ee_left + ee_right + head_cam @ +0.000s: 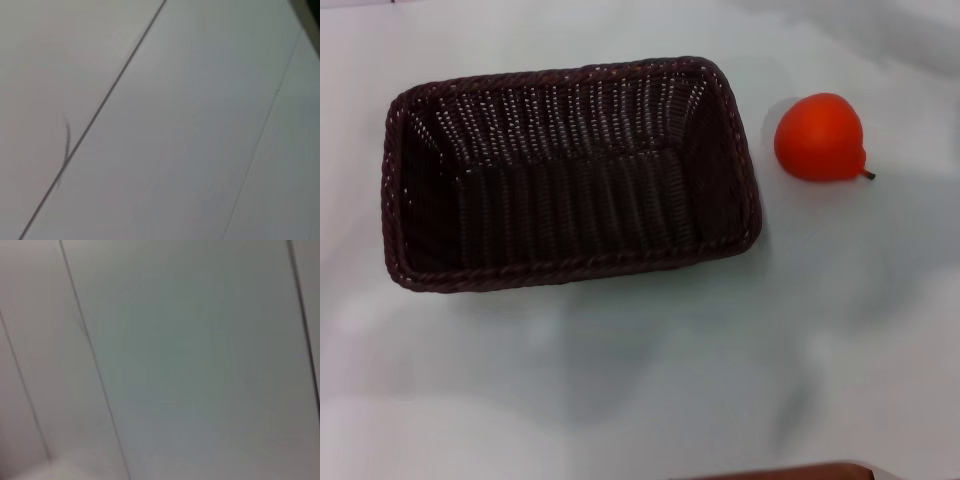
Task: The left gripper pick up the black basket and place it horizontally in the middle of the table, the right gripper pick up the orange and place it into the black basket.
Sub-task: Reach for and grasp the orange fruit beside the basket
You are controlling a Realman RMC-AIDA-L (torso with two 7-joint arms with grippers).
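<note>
**Basket lying flat, orange waiting beside it**

From the head view, the black basket [570,175] is sitting open side up on the white tabletop [650,380], its long side running across the view, roughly in the middle but a little toward the robot's left. It is holding nothing. The orange [819,137] is resting on the tabletop just beside the basket's right end, apart from it, with its short stem pointing away from the basket. Neither arm is showing here, so neither pincer is touching anything in sight.

The left wrist view is showing only pale flat panels crossed by thin dark seams; no basket, no fruit, and no fingers, so I cannot tell how the left pincer is standing.

The right wrist view is giving the same: pale panels and seams, no fingers, so I cannot tell the right pincer's opening either.

Judging by the layout, the basket step is looking done or close to it, and the orange step is not yet begun. The next move is calling for the right arm to come down over the orange, grip its round body, and carry it across the near rim.
</note>
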